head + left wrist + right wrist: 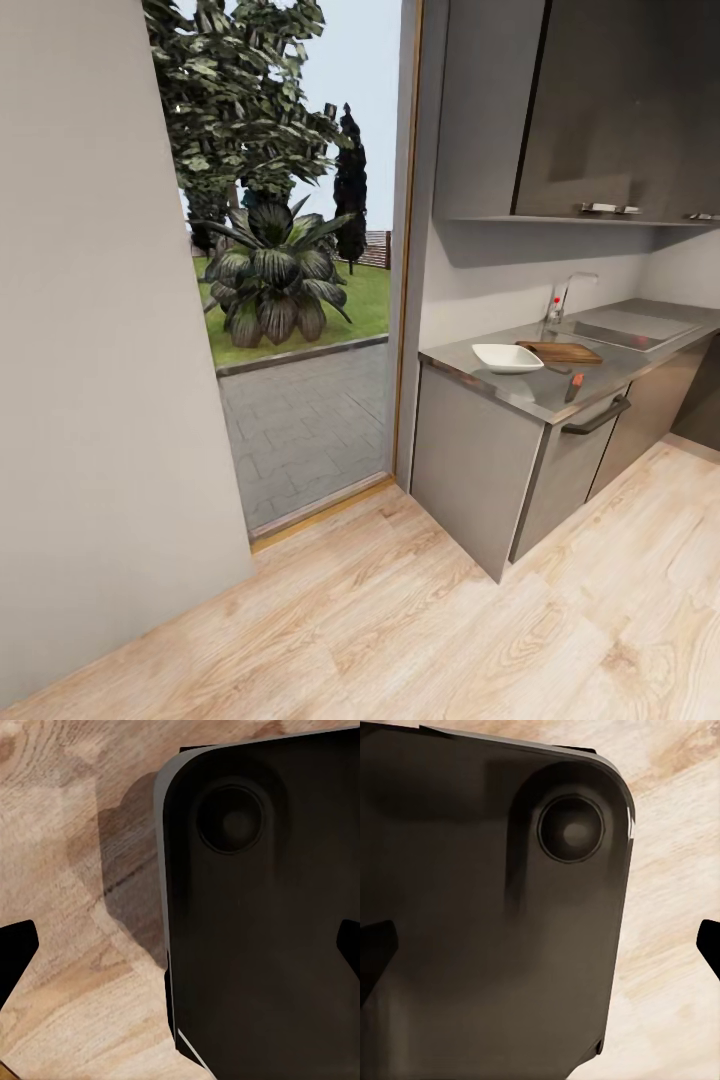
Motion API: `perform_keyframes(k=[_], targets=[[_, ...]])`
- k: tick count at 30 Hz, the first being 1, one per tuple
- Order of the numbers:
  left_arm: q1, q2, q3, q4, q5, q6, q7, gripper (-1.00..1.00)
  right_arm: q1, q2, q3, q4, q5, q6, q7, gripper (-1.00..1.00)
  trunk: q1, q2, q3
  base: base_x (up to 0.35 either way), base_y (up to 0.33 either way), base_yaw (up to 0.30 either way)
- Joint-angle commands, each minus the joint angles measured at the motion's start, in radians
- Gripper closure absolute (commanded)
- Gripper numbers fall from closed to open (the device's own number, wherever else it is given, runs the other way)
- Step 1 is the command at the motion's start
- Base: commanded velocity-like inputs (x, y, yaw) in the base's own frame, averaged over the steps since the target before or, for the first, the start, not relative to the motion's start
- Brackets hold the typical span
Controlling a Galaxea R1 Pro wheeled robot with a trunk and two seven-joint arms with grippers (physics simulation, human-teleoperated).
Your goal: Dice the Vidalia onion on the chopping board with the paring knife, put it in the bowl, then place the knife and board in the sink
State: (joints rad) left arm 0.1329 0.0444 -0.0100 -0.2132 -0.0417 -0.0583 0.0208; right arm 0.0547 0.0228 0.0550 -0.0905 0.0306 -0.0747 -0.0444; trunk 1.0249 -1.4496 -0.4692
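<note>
Bench: the long grey brushed-metal countertop (545, 392) over grey cabinets with dark bar handles stands ahead to my right, past an open doorway onto a paved yard and garden.
Bowl: the shallow glossy white squarish bowl (506, 357) sits near the bench's near end.
Board: the brown rectangular wooden chopping board (560, 351) lies just beside the bowl, toward the sink.
Knife: the slim paring knife with a red-orange handle (572, 385) lies near the bench's front edge, close to the board.
Sink: the rectangular stainless-steel basin (625, 332) with its curved chrome faucet sits at the bench's far end; I cannot see inside it.
Onion: I cannot tell where it is.
Left pincer (180, 952): wide, holding nothing, over my dark base and pale wood floor (400, 620).
Right pincer (540, 949): wide, holding nothing, above the same.
</note>
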Motion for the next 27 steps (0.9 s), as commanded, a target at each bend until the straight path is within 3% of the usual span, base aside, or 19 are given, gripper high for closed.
perform_keyframes(k=[1,27], targets=[[0.001,0.000,-0.001,-0.002,-0.004,-0.001,0.002,-1.00,0.001,0.000,0.005,-0.002,0.003,0.000,-0.005,-1.00,0.000,0.000,-0.001,0.000,0.000,0.000],[0.001,0.000,-0.001,-0.002,-0.004,-0.001,0.002,-1.00,0.001,0.000,0.005,-0.002,0.003,0.001,-0.005,-1.00,0.000,0.000,-0.001,0.000,0.000,0.000]])
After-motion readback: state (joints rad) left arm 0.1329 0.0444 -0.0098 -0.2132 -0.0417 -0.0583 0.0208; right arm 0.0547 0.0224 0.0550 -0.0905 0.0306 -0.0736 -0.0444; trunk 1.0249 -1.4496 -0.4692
